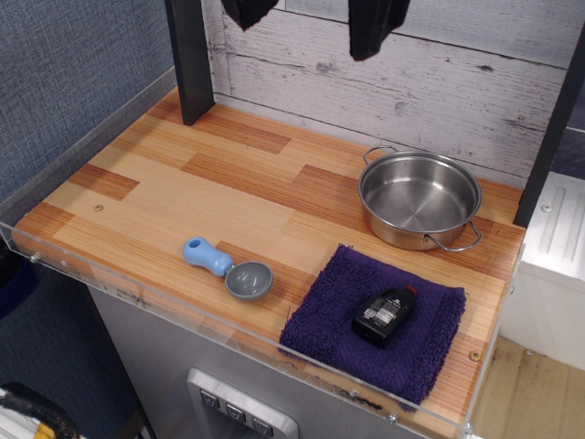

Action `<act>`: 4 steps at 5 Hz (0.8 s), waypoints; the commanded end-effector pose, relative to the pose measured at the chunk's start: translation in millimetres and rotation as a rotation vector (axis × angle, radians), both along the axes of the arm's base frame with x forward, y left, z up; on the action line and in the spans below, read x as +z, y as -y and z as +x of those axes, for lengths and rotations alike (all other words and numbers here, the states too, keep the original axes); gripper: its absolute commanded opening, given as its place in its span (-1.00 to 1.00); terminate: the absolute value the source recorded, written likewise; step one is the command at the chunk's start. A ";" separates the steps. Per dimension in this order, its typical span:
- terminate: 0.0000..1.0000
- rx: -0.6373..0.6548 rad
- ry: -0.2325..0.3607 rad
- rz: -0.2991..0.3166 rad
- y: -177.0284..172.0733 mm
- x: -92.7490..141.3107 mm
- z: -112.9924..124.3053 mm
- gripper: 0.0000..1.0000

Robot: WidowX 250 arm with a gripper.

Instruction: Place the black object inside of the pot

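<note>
One black object [386, 315] lies flat on one purple towel [338, 315] near one pot [420, 198]; one scoop [228, 268] rests on the worktop [183, 197]. Gripper [315, 18] overhead, jaws open.

The black bottle [385, 316] has a red cap and a grey-white label. It lies on a deep purple towel [377, 322]. The pot [420, 199] is shiny silver steel. The scoop [227, 267] has a light blue handle and grey bowl. The tabletop [219, 183] shows striped light and reddish-brown wood planks.
</note>
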State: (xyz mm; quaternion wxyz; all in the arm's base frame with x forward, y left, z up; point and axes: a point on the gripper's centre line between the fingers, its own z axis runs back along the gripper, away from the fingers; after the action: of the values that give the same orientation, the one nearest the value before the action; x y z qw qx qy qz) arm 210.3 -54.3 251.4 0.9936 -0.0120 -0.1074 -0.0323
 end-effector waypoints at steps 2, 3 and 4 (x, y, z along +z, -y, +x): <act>-1.00 0.015 -0.015 -0.014 -5.3 -20.3 -3.4 1.00; -1.00 0.032 -0.040 0.013 -6.1 -47.6 -11.7 1.00; -1.00 0.038 -0.056 0.012 -4.6 -66.7 -18.7 1.00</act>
State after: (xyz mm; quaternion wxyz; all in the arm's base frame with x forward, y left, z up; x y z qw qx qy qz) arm 190.8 -49.1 177.2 0.9979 -0.0020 -0.0646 -0.0106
